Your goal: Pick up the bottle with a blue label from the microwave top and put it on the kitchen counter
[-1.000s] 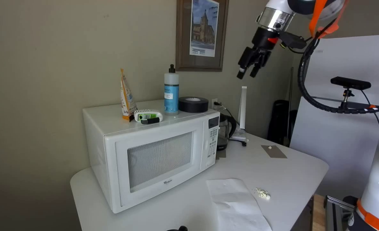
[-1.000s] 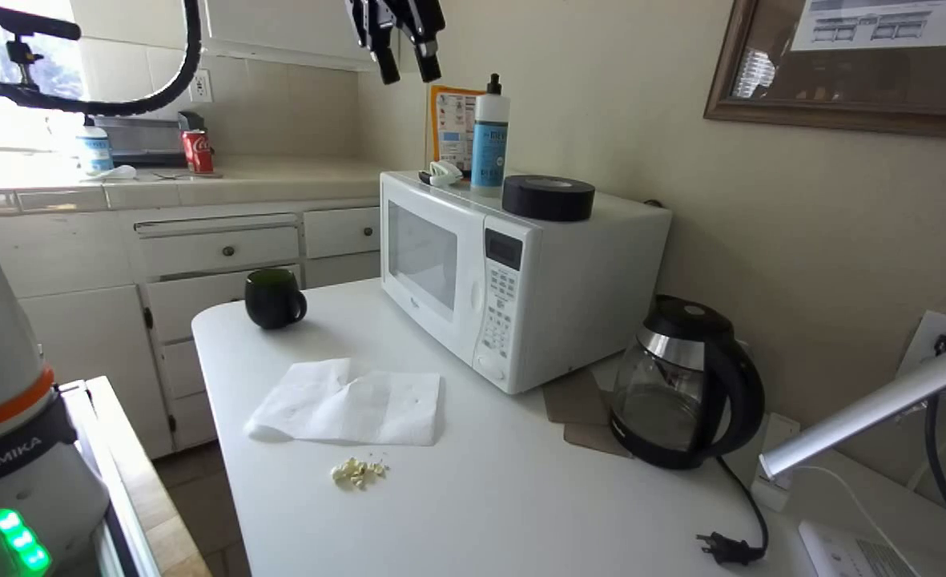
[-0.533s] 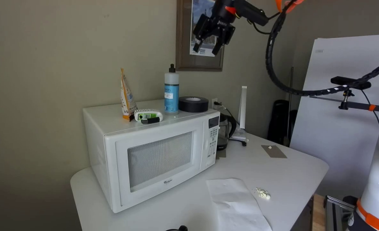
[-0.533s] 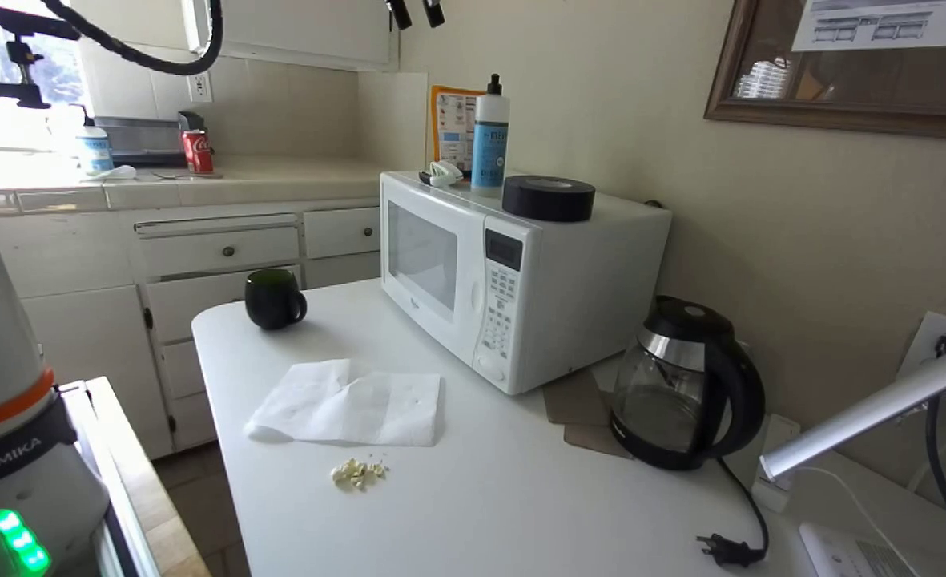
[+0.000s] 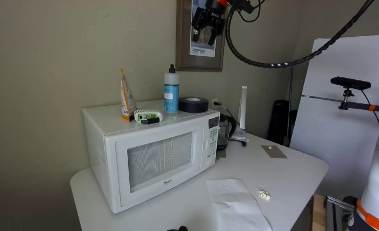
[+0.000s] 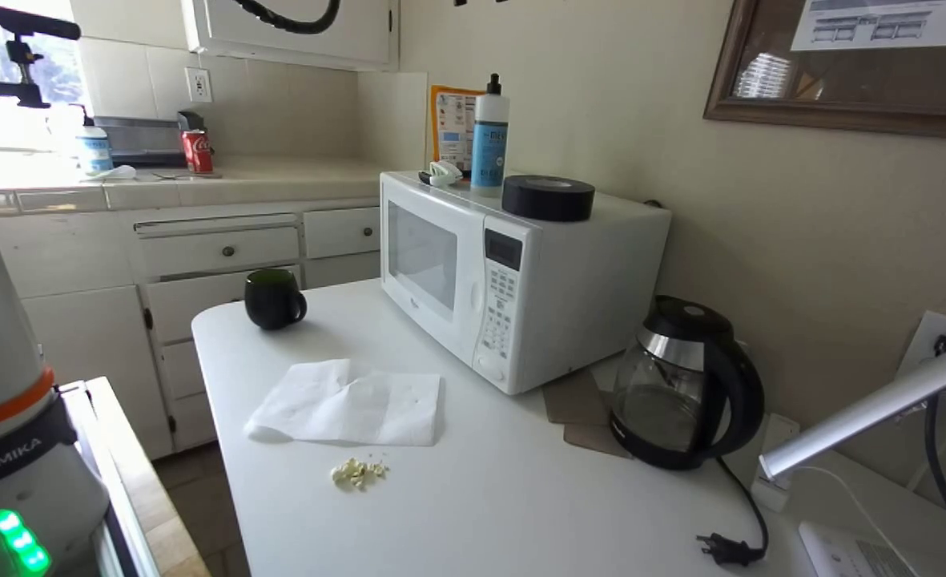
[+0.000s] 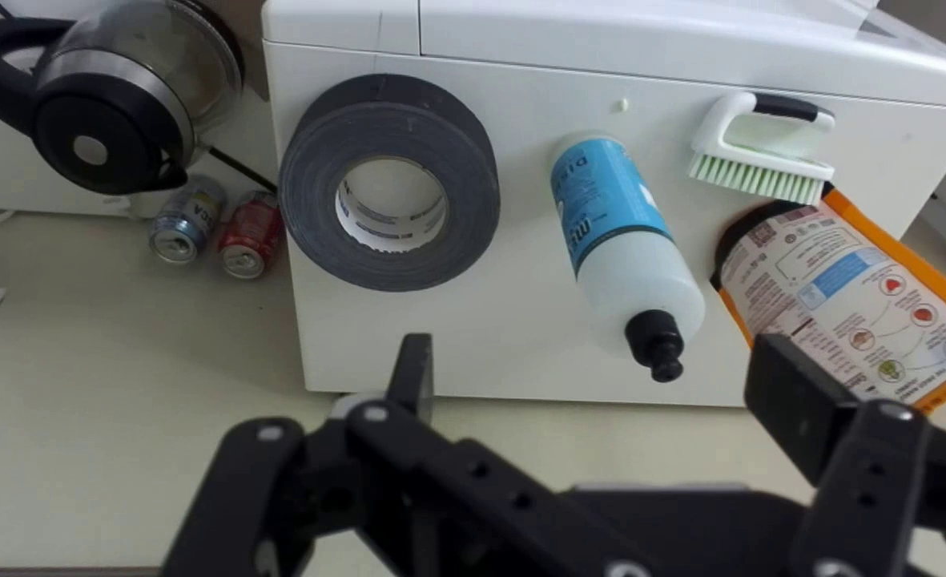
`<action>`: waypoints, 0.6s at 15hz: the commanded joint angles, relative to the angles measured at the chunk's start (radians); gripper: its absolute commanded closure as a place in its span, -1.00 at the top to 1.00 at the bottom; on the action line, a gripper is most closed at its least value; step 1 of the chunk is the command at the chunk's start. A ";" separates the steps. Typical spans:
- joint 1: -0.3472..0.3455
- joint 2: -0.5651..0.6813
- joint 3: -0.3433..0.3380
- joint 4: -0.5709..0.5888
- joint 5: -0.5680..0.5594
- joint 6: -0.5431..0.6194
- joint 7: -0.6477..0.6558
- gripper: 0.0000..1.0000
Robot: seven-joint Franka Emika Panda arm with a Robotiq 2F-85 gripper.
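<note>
A clear plastic bottle with a blue label and black cap stands upright on top of the white boxy microwave. A round black tape roll, a white plastic brush and an orange-edged pouch share the microwave top. Above the microwave hangs the black gripper, fingers spread wide. A creased white paper sheet lies before the microwave on the pale flat counter.
</note>
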 commanded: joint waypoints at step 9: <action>0.007 0.168 -0.030 0.110 0.045 -0.022 -0.024 1.00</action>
